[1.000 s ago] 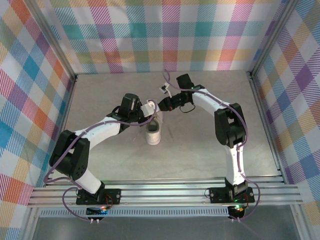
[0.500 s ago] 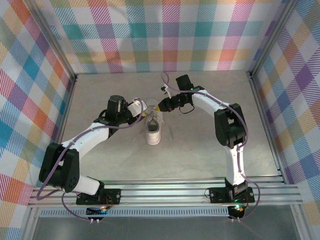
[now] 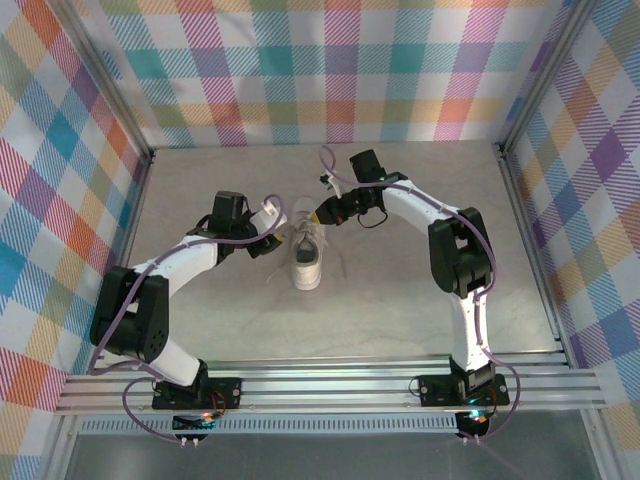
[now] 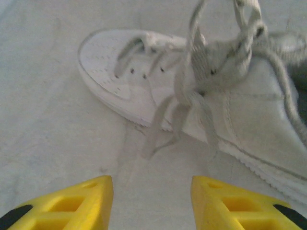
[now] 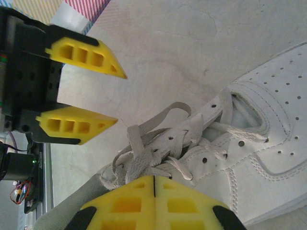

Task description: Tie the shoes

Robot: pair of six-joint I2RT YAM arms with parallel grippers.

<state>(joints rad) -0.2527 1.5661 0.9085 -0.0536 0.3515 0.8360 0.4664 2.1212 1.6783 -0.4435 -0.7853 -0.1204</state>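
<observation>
A white sneaker lies on the table, its laces bunched in a loose tangle. The left gripper is released, its fingers spread and empty, with the shoe's side just ahead of them. The right gripper is clenched with its tips against the tangle. Whether it pinches a lace is unclear.

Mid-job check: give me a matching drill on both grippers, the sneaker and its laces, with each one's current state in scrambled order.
Things:
1. left gripper
2. right gripper
3. sneaker
4. laces

States:
A. shut, pinching a lace
B. upright on its sole
C. open, nothing between the fingers
D. tangled in a loose bunch over the tongue

Pairs: 1-C, 2-A, 3-B, 4-D
</observation>
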